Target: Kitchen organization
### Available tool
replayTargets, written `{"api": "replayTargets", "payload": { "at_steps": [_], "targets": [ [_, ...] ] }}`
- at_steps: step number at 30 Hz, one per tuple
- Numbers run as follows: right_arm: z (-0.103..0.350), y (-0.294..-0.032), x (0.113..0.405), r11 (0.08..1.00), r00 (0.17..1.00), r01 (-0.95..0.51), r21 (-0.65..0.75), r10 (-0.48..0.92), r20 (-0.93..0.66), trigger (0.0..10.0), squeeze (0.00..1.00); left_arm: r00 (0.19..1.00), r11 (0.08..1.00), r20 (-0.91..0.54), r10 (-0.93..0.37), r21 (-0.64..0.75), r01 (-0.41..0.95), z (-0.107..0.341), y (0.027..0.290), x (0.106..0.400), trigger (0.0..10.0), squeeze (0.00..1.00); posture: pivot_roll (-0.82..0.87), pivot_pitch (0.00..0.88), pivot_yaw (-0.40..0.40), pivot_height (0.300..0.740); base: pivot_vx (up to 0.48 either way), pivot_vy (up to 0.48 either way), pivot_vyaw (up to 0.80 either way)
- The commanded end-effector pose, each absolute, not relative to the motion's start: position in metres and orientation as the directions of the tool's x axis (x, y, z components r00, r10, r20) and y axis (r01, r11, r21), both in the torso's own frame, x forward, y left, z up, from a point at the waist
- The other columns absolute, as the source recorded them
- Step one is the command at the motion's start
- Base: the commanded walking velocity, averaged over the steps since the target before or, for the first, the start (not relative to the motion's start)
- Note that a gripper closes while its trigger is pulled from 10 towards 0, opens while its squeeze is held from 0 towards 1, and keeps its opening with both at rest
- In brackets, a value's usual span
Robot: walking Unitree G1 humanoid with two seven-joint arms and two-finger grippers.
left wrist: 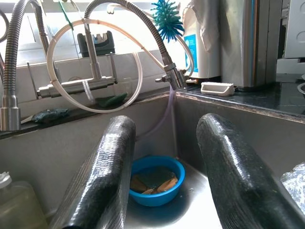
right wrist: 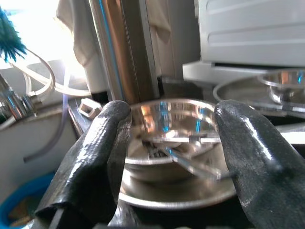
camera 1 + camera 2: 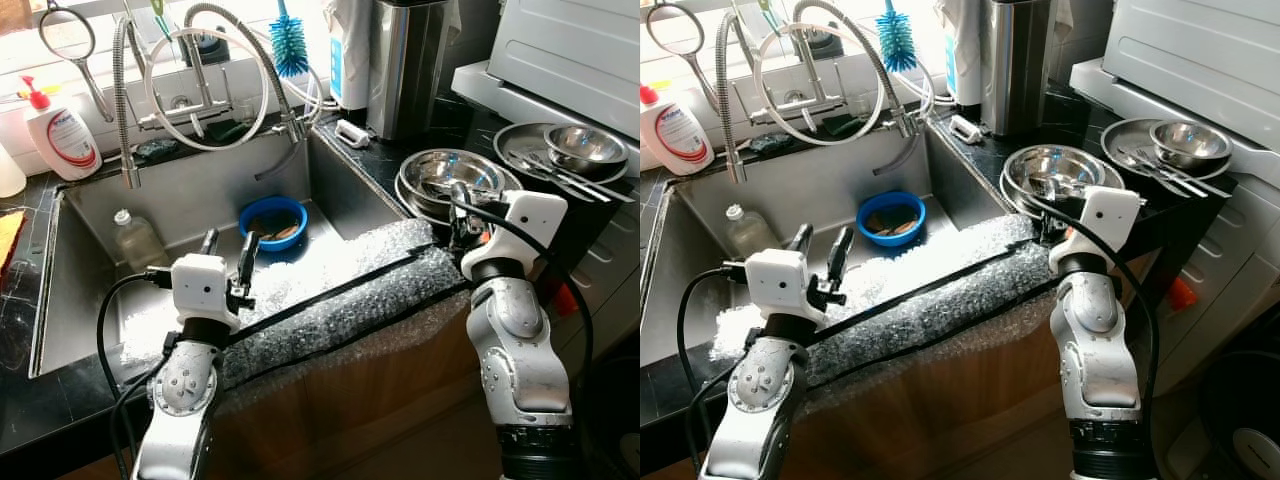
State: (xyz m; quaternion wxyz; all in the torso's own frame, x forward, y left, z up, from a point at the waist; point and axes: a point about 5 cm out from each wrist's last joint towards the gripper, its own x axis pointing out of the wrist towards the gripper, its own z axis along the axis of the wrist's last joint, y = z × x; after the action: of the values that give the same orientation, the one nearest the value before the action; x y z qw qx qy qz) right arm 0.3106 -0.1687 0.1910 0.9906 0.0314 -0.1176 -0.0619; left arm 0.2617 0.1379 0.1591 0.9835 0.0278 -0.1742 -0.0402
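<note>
A blue bowl [image 3: 273, 222] with food scraps sits in the steel sink [image 3: 190, 190], also seen as the blue bowl [image 1: 157, 183] in the left wrist view. My left gripper [image 3: 231, 242] hovers open over the sink's front, pointing at that bowl, and nothing is between its fingers [image 1: 109, 162]. On the counter to the right, stacked steel bowls [image 3: 455, 175] hold some cutlery. My right gripper [image 2: 171, 114] is open just in front of the steel bowls [image 2: 176, 143], with nothing held.
Bubble wrap [image 3: 330, 300] covers the sink's front edge. A plastic bottle [image 3: 135, 238] stands in the sink. Faucet hoses [image 3: 215, 70] arch over the sink's back. At the right are a steel plate with a bowl and forks [image 3: 565, 150], a steel canister [image 3: 405, 60] and a white appliance [image 3: 570, 50].
</note>
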Motion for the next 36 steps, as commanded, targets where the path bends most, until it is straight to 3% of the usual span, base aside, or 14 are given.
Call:
{"api": "replayTargets", "payload": {
  "at_steps": [1, 5, 8, 15, 22, 36],
  "targets": [
    [0.205, -0.165, 0.309, 0.991, 0.947, 0.099, 0.085, -0.120, 0.298, 10.0, 0.00, 0.932, 0.994, 0.350, -0.095, 0.090, 0.068, 0.160, 0.138, 0.263, 10.0, 0.00, -0.21, 0.000, 0.084, 0.740, 0.000, 0.000, 0.00],
    [0.211, -0.165, 0.306, 0.989, 0.934, 0.099, 0.111, -0.131, 0.334, 10.0, 0.00, 0.932, 0.994, 0.351, -0.094, 0.090, 0.067, 0.160, 0.138, 0.263, 10.0, 0.00, -0.21, 0.000, 0.084, 0.740, 0.000, 0.000, 0.00],
    [0.220, -0.171, 0.303, 0.950, 0.917, 0.116, 0.291, -0.215, 0.335, 10.0, 0.00, 0.932, 0.994, 0.349, -0.094, 0.090, 0.067, 0.160, 0.138, 0.263, 10.0, 0.00, -0.21, 0.000, 0.084, 0.740, 0.000, 0.000, 0.00],
    [0.217, -0.185, 0.298, 0.899, 0.913, 0.149, 0.411, -0.285, 0.293, 10.0, 0.00, 0.932, 0.994, 0.349, -0.093, 0.088, 0.067, 0.160, 0.138, 0.263, 10.0, 0.00, -0.21, 0.000, 0.082, 0.740, 0.000, 0.000, 0.00],
    [0.209, -0.203, 0.295, 0.839, 0.901, 0.207, 0.504, -0.364, 0.236, 10.0, 0.00, 0.932, 0.994, 0.348, -0.097, 0.089, 0.070, 0.160, 0.137, 0.264, 10.0, 0.00, -0.21, 0.000, 0.082, 0.740, 0.000, 0.000, 0.00],
    [0.202, -0.203, 0.296, 0.806, 0.911, 0.206, 0.555, -0.365, 0.191, 10.0, 0.00, 0.933, 0.993, 0.346, -0.097, 0.091, 0.070, 0.159, 0.138, 0.263, 10.0, 0.00, -0.21, 0.000, 0.085, 0.740, 0.000, 0.000, 0.00]
  ]
}}
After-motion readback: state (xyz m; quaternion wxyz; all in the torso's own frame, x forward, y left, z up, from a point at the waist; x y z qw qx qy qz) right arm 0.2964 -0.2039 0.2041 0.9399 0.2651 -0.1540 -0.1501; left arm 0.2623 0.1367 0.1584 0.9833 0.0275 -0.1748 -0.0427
